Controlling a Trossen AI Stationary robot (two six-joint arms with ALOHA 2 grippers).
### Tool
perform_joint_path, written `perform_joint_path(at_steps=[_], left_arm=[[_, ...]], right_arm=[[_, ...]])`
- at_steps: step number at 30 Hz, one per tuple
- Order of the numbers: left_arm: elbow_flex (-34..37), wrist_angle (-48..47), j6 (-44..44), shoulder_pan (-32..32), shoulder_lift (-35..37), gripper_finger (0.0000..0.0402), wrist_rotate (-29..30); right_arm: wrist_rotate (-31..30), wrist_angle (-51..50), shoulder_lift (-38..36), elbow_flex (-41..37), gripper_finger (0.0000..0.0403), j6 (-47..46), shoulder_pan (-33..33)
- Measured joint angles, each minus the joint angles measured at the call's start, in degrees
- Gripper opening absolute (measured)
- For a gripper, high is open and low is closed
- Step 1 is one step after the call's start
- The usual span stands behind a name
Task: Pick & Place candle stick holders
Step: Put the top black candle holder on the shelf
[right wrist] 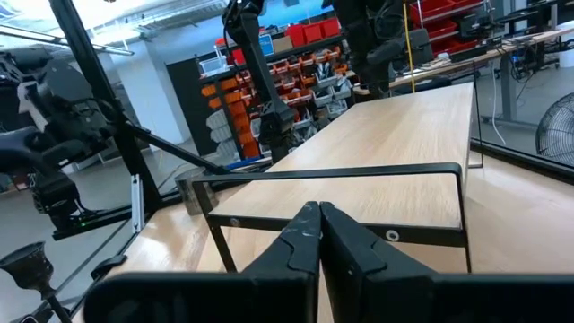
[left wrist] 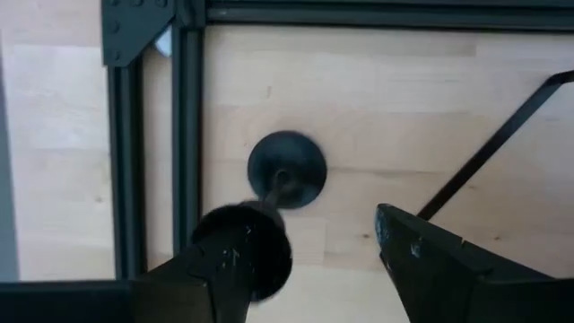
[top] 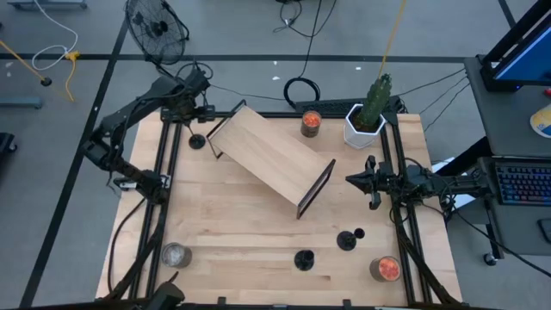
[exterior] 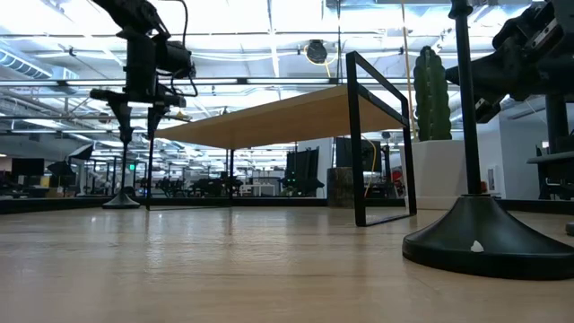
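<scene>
Picking step: left jaws [left wrist: 314,269] open, hovering directly above candle stick holder [left wrist: 285,170] standing on bench [top: 250,224] just beside far-left end of wooden riser [top: 269,159]. Right jaws [right wrist: 320,235] closed, empty, waiting near riser's right leg. Next: close left jaws, grasp this holder. Visible count: three holders; remaining two [top: 304,258] [top: 347,239] front of riser. Two orange jars [top: 311,122], one grey jar [top: 176,254], one cactus pot [top: 365,125].
</scene>
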State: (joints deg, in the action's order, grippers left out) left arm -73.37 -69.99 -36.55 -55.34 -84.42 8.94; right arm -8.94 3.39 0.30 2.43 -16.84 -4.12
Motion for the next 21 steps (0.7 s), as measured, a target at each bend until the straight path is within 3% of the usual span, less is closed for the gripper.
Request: perform_joint_path(at_steps=[3,6,14,21], left_arm=[[0.85,1.06,0.6,-0.1,0.15,0.0225,0.1],[1.37,0.84,0.93,-0.14,0.19,0.0193,0.61],[1.49,0.51,0.91,-0.11,0.19,0.0024,4.94],[1.51,0.43,2.47,-0.14,0.22,0.0019,5.24]], right_arm=[[0.01,0.12,0.0,-0.01,0.0,0.0,0.0],[-0.06,0.86,0.0,-0.01,0.0,0.0,0.0],[-0.12,1.53,0.0,0.0,0.0,0.0,0.0],[-0.07,1.8,0.0,0.0,0.0,0.0,0.0]])
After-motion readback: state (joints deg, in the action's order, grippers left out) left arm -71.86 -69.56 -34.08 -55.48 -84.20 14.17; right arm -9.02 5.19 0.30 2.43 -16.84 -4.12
